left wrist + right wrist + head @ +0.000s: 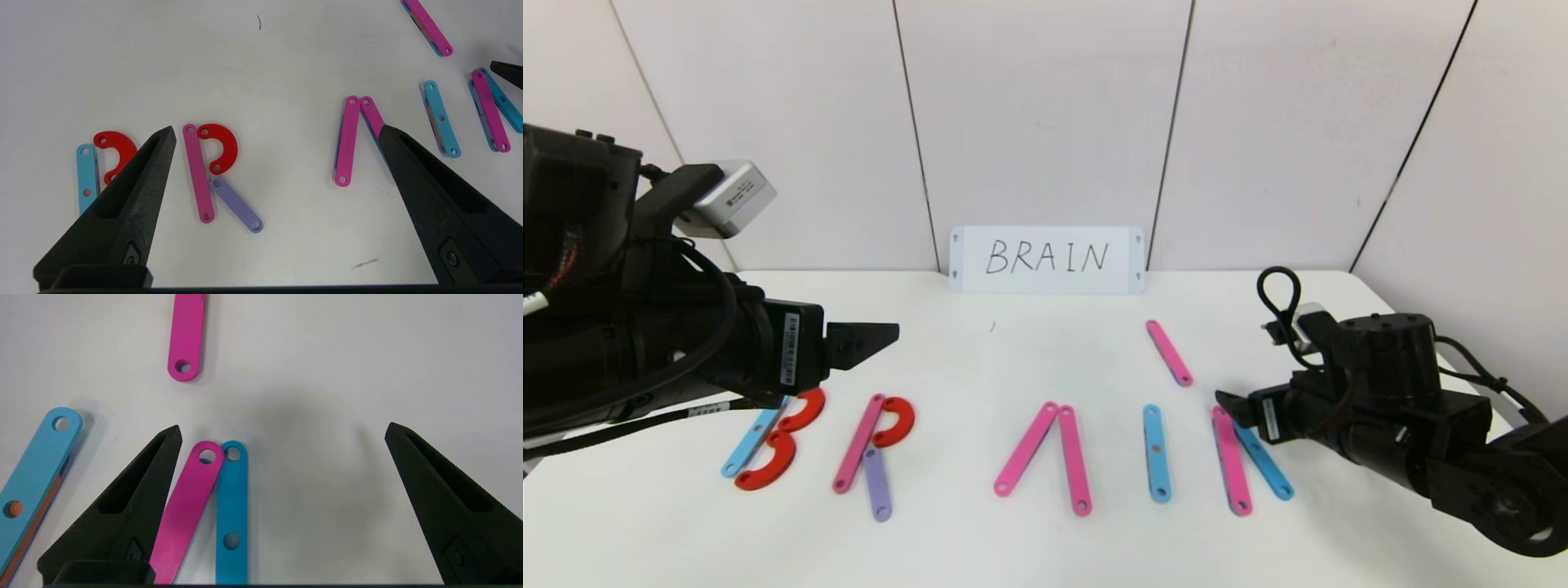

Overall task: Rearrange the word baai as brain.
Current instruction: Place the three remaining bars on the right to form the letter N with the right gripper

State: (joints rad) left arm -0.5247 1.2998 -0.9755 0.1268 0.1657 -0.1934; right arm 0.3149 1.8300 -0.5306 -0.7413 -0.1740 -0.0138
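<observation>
1. The plastic letters are lying in a row across the near part of the white table, in front of the white card handwritten BRAIN that is standing against the back wall.
2. At the robot's left end, a light blue strip with two red C-shaped curves beside it is forming a B, partly hidden in the head view by the left arm.
3. Next to it, a pink strip, a red curve and a purple strip are forming an R, the pieces touching or just beside each other.
4. Two pink strips are meeting at their far ends like an A with no crossbar.
5. A single blue strip is lying as an I.
6. At the right end, a pink strip and a darker blue strip are meeting at their far ends.
7. A loose pink strip is lying apart, farther back, between the card and the row.
8. The left gripper is hovering with its fingers spread wide, holding nothing, above the B and R.
9. The right gripper is hanging with fingers spread wide and empty, over the rightmost pair of strips.
</observation>
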